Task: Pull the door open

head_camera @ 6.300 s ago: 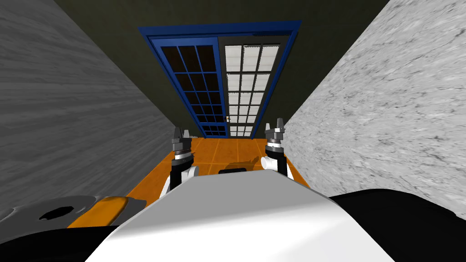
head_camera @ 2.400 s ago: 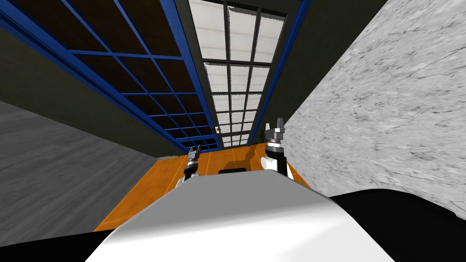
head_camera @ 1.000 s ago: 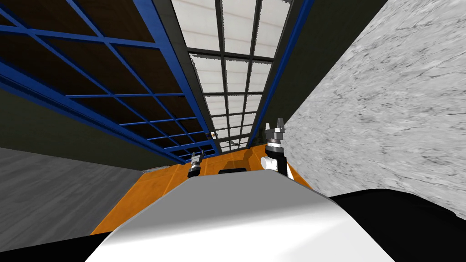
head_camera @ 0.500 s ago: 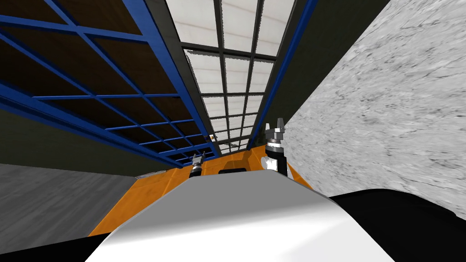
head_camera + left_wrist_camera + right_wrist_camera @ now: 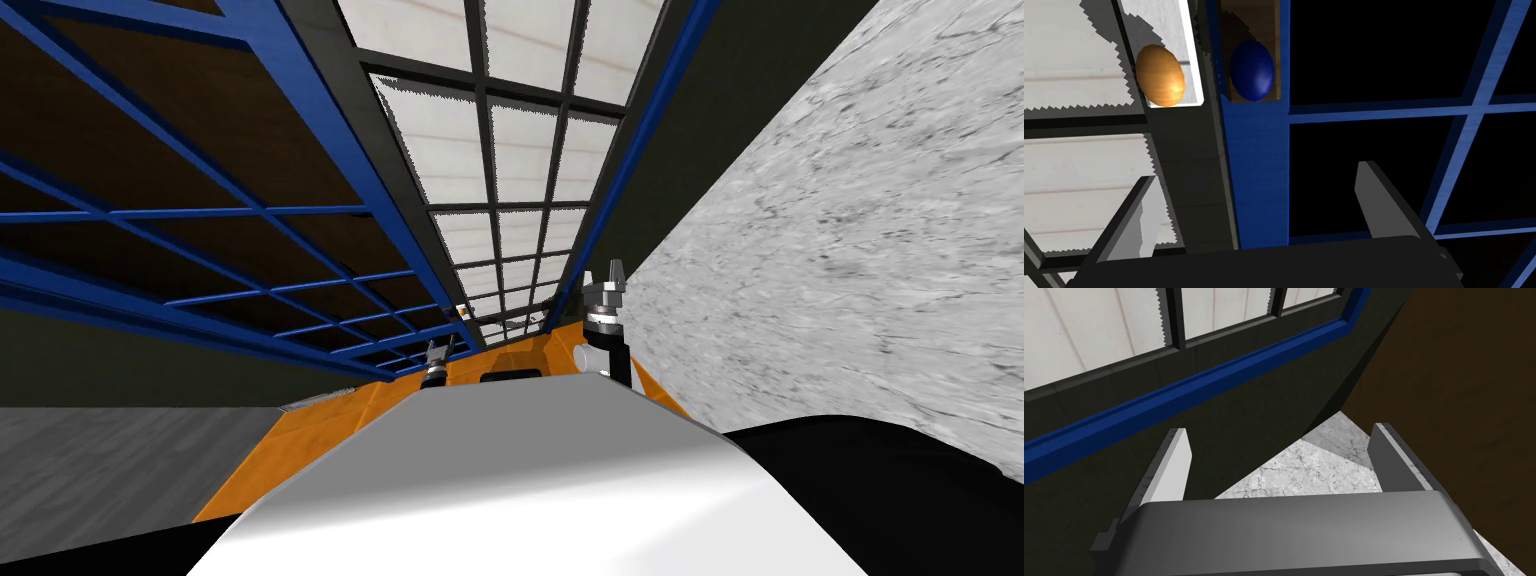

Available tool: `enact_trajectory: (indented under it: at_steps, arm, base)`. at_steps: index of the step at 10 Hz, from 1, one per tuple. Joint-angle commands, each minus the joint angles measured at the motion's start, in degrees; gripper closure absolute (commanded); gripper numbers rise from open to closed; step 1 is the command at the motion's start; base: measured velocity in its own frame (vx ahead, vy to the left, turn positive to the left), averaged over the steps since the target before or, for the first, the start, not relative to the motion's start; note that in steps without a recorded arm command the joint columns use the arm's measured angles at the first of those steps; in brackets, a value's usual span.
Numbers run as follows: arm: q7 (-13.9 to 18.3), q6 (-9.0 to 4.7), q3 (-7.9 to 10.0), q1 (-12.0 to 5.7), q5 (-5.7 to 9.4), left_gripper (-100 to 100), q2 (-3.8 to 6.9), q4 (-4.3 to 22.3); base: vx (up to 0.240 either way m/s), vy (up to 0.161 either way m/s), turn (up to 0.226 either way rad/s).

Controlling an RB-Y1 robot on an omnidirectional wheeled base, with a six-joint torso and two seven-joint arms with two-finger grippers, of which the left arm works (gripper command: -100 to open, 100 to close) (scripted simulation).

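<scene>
A double door stands close ahead: a blue leaf [image 5: 230, 240] with dark panes on the left and a dark grey leaf [image 5: 500, 200] with white panes on the right. A small knob [image 5: 463, 310] shows where the leaves meet. In the left wrist view a blue knob [image 5: 1252, 70] sits on the blue stile [image 5: 1256, 170] and an orange knob [image 5: 1160, 75] on the grey leaf. My left gripper [image 5: 1256, 200] is open, a short way below both knobs, straddling the blue stile without touching it; it also shows small before the door [image 5: 437, 352]. My right gripper [image 5: 607, 282] [image 5: 1281, 460] is open, held up near the right wall.
A marbled grey wall [image 5: 850, 250] runs close along my right, and a dark grey wall [image 5: 110, 460] along my left. The floor [image 5: 330, 420] is orange tile. The blue door frame [image 5: 1189, 393] and dark wall lie ahead of the right gripper.
I have rolled closer to the door, which now looms larger. My left arm has gone down. The right arm has kept its pose.
</scene>
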Motion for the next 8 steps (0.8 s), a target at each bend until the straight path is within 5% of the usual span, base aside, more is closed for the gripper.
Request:
enact_trajectory:
  at_steps: [1, 8]
  arm:
    - [-0.2, 0.10, 0.79, 0.80, 0.30, -100, 0.84, 0.6]
    - [-1.4, 0.65, 4.88, 3.39, 2.03, -100, 3.84, 3.4]
  base:
    - [-0.080, -0.001, 0.043]
    - [-0.171, 0.026, 0.023]
